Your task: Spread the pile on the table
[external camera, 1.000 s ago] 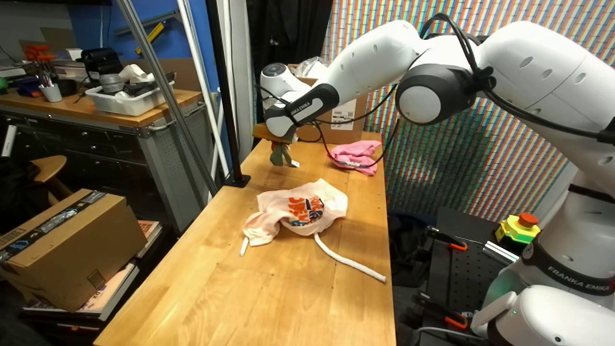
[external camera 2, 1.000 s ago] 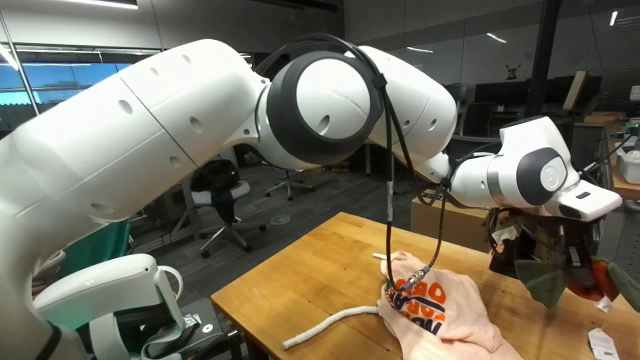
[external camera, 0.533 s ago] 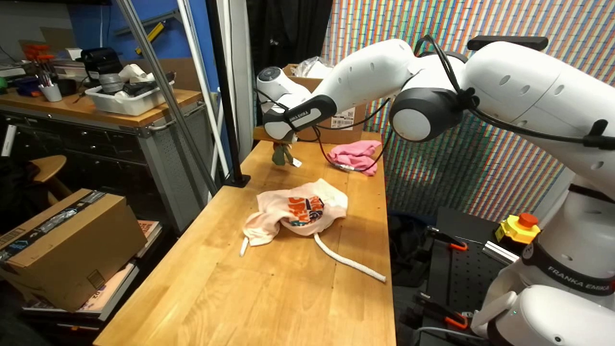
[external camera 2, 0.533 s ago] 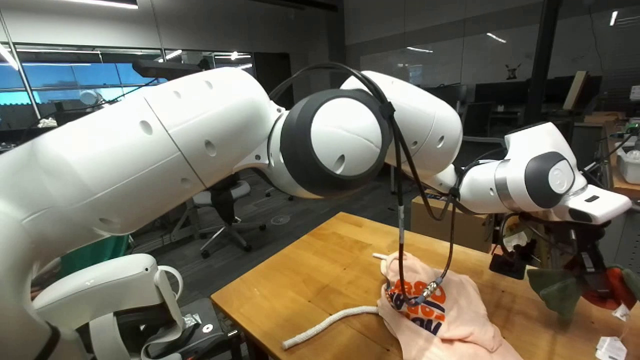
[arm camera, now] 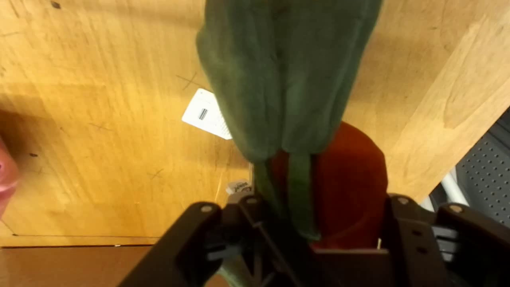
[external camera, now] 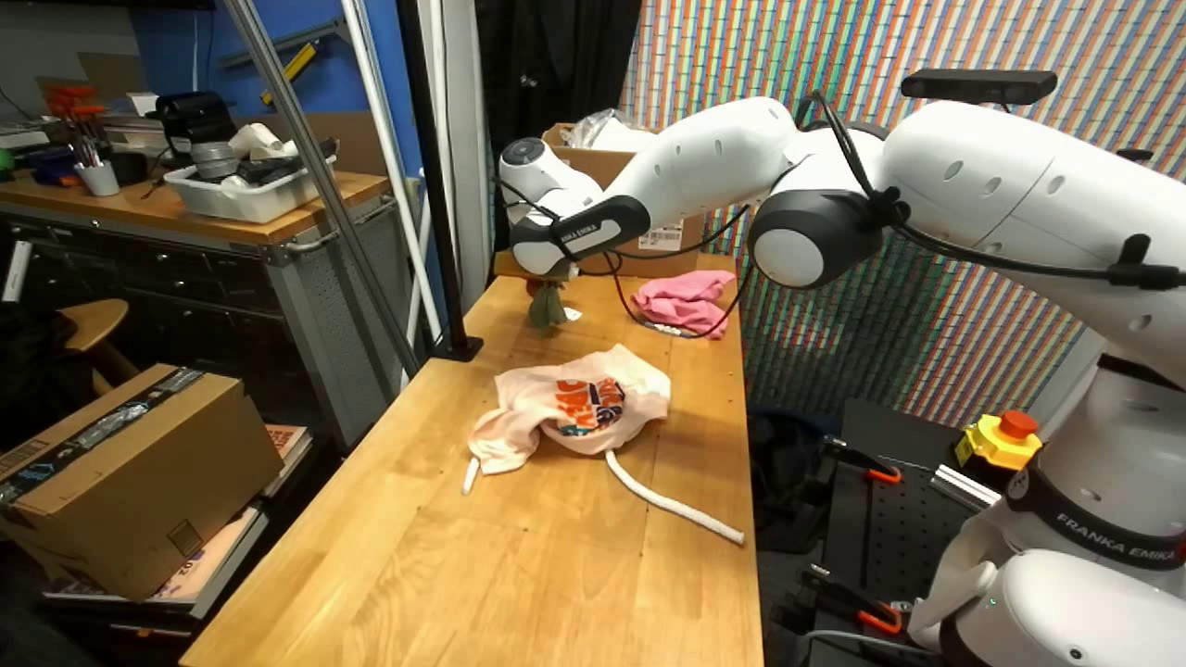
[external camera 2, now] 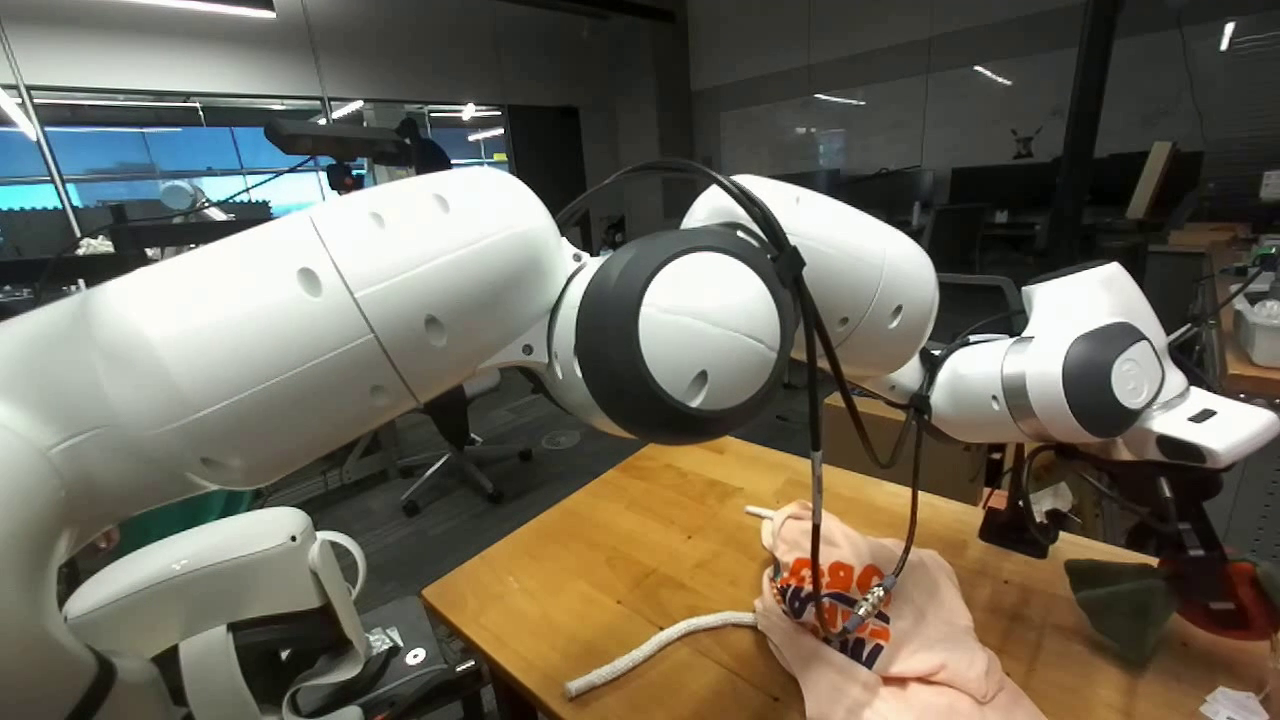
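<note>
**Claw (arm camera: 324,217) lower, opening around red-green piece (arm camera: 305,119)**

Since earlier frames: arm (external camera: 815,171) elbow down in both exterior views, claw and red-green piece down with it. Cream cloth (external camera: 593,408), cord (external camera: 675,507), pink cloth (external camera: 686,298) unmoved.

Pile (external camera: 542,417) on table (external camera: 519,574): cream cloth mid-frame, cord out toward lower right, pink cloth farther up near brown box (external camera: 607,167); red-green piece being released left of pink cloth. Table pale plank. Workbench (external camera: 130,211) upper left, striped wall (external camera: 797,46) upper right; windows (external camera 2: 130,150) upper left in an exterior view.

Claw mostly hidden behind arm's end (external camera: 547,245) in an exterior view; dark, blurry in wrist view. Red side (external camera 2: 1245,595) near right edge, shadowed. Leaves cut by top edge in wrist view. Can't tell if piece touches table. Cables (external camera 2: 815,500) cross cream cloth's print.
</note>
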